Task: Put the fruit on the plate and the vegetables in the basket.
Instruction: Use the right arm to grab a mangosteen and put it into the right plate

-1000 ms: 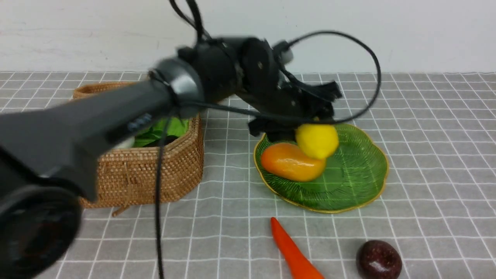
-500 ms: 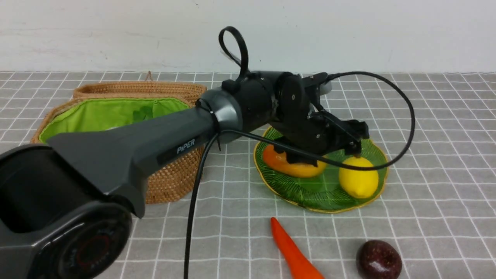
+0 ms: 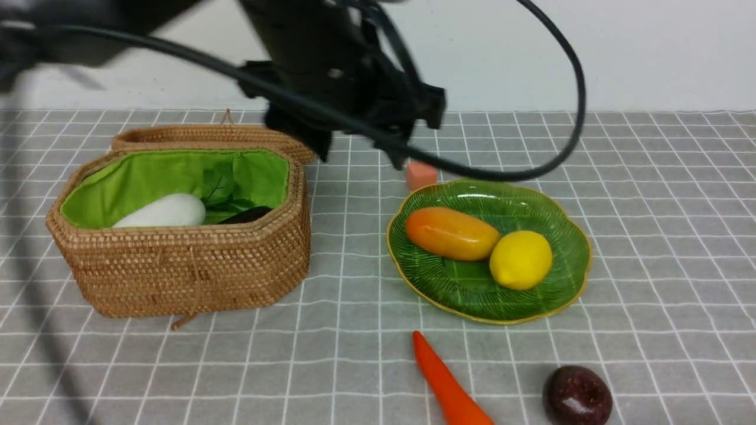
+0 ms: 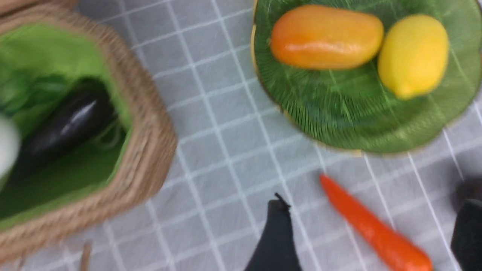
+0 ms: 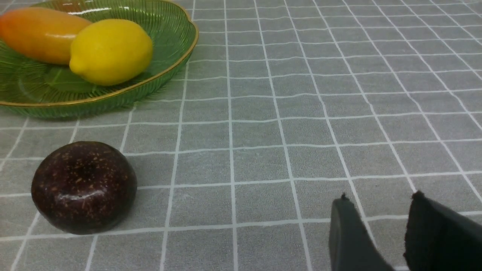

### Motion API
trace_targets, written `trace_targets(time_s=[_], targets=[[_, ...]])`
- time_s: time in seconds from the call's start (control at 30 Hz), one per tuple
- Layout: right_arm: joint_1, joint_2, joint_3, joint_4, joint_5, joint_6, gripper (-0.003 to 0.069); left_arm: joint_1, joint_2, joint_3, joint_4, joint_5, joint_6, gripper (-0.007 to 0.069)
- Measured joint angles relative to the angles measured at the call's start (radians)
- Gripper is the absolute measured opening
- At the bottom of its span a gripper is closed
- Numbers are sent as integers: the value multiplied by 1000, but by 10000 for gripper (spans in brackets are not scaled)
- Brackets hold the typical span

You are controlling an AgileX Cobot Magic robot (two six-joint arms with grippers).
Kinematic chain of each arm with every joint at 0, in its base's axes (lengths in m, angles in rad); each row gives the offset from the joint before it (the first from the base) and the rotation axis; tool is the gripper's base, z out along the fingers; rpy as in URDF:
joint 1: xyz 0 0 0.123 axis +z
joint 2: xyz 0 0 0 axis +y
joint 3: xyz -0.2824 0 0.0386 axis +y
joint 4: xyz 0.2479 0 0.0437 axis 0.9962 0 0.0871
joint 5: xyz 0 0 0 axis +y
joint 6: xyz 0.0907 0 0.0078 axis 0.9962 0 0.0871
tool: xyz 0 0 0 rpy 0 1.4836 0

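A desk (image 3: 649, 177) covered in grey cloth with a white grid carries everything. The blurred black left arm (image 3: 319, 53) reaches across high above the far part of the desk, trailing a cable. Its left hand (image 4: 371, 203) is spread wide and grips nothing, well above the cloth. The woven basket (image 3: 195, 271) stands on the left with its lid (image 3: 207, 137) thrown back behind it, so the green lining shows. The green plate (image 3: 555, 206) with its gold rim sits to the right of the basket, apart from it. Inside the basket lies the white radish (image 3: 162, 211). On the plate the mango (image 3: 452, 233) rests on the left side. The carrot (image 3: 446, 381) lies on the cloth on the near side of the plate, not touching it. The lemon (image 3: 521, 260) sits on the plate right against the mango. The dark eggplant (image 3: 251, 215) is in the basket beside the radish, with the green leafy piece (image 3: 220, 188) behind them. The maroon fruit (image 3: 577, 395) sits on the desk to the right of the carrot. A small orange-pink cube (image 3: 421, 175) is just behind the plate. The right hand (image 5: 379, 195) is low over bare cloth, its fingers parted by a narrow gap and empty.
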Motion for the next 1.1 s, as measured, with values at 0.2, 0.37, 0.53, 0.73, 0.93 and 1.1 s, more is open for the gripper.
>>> trace_targets(time_s=[0.2,0.37,0.53,0.73,0.93,1.1], targets=[[0,0,0,0,0,0,241,0,-339,334,30,0,-84,410],[0,0,0,0,0,0,241,0,-610,637,38,-77,-181,232],[0,0,0,0,0,0,241,0,-861,1023,36,-349,-198,13],[0,0,0,0,0,0,241,0,-1047,1312,12,-538,-200,-13],[0,0,0,0,0,0,241,0,-1101,1341,10,-581,-200,-13],[0,0,0,0,0,0,241,0,-1100,1342,10,-581,-200,-13]])
